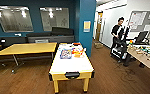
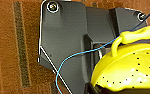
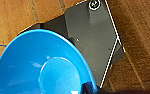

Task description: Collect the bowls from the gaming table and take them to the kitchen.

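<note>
While you check the head view, note the gaming desk (image 1: 71,65) standing in the middle of the room on the wood floor (image 1: 111,77), with its white top and yellow edge. Colourful game boxes (image 1: 70,52) lie at its far end. A yellow-wood desk (image 1: 26,48) stands just beside it on the left, and a table-football table (image 1: 147,56) stands well apart on the right. A person (image 1: 116,33) stands at a control rig near that table, in front of the white wall.

In the left wrist view, you see the yellow-green bowl (image 2: 127,71), perforated with small holes and fitted with a handle, close against the camera above the brown floor. A thin blue cable (image 2: 73,56) crosses the dark plate beside it.

In the right wrist view, you see the blue bowl (image 3: 41,67), its hollow facing the camera.

You cannot tell from either wrist view whether the left claw or the right claw is open or closed.
</note>
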Tool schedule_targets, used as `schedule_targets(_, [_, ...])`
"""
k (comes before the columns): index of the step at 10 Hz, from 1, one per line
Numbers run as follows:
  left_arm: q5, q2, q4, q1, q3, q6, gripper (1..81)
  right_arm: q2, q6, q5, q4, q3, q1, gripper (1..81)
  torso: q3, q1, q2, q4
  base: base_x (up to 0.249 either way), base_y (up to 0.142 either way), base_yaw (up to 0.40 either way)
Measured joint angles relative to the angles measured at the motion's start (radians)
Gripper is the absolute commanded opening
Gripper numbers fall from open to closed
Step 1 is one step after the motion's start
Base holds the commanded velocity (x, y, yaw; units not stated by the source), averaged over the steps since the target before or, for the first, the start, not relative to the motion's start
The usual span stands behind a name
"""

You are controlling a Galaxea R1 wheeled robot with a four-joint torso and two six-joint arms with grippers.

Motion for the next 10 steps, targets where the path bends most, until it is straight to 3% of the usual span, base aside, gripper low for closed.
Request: schedule_targets(10, [0.0, 0.024, 0.0, 0.001, -0.039, 0.0, 1.0, 0.008, 0.0, 0.0, 0.0, -0.021, -0.002, 1.0, 0.0, 0.0, 0.0, 0.0, 0.0, 0.0, -0.391])
